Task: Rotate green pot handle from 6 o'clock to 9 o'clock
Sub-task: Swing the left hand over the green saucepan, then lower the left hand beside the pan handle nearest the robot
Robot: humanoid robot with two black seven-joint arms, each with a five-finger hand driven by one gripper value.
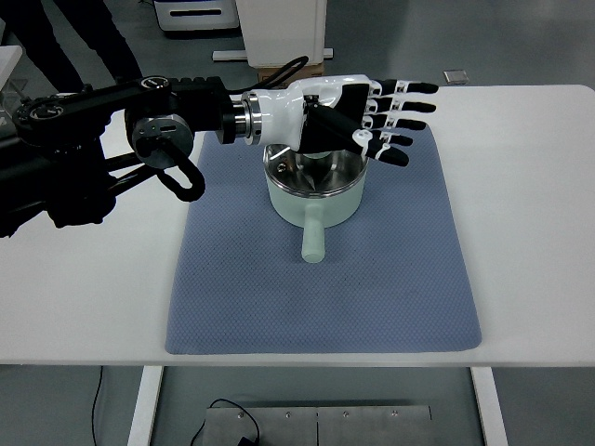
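A pale green pot (314, 193) with a shiny steel inside stands on the upper middle of a blue mat (323, 279). Its straight green handle (314, 239) points toward the near edge, at 6 o'clock. My left hand (395, 119) reaches in from the left and hovers over the pot's far rim, extending past it to the right. Its fingers (402, 124) are stretched out flat and spread, holding nothing. The hand's white wrist hides part of the pot's back edge.
The mat lies on a white table (530, 232). The black left arm (112, 121) spans the table's upper left. A person's legs (84, 46) stand behind the table at the top left, beside white furniture (279, 28).
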